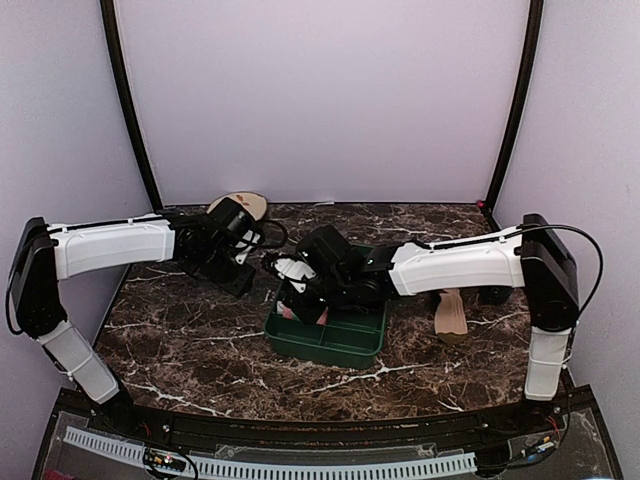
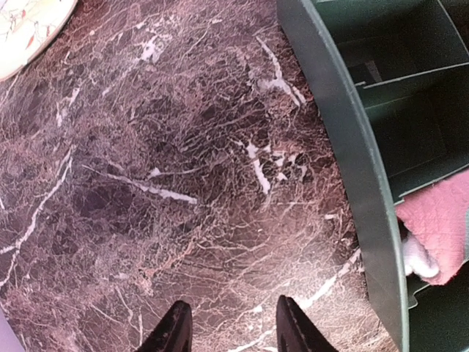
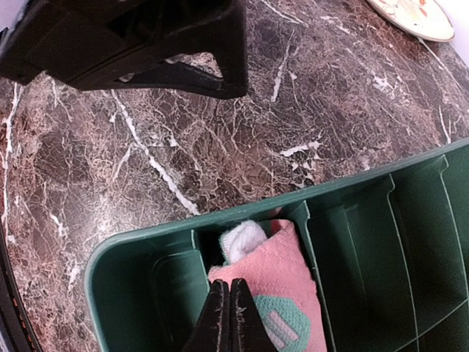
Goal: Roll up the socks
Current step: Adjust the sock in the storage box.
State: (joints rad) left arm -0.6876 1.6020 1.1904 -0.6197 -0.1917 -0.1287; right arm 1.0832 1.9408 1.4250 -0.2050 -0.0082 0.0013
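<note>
Two socks: pink sock (image 3: 282, 271) bundled in green tray (image 3: 146, 242) at table (image 1: 190, 345) centre, under right claw (image 3: 229, 312), tips shut; tan sock (image 1: 450, 315) flat near right edge; left claw (image 2: 229, 323) half-open, empty; suggest lifting straight up so roll stays tucked

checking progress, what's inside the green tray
The pink sock lies in one compartment of the green tray; compartments beside it show nothing. The right fingers cover part of it.
</note>
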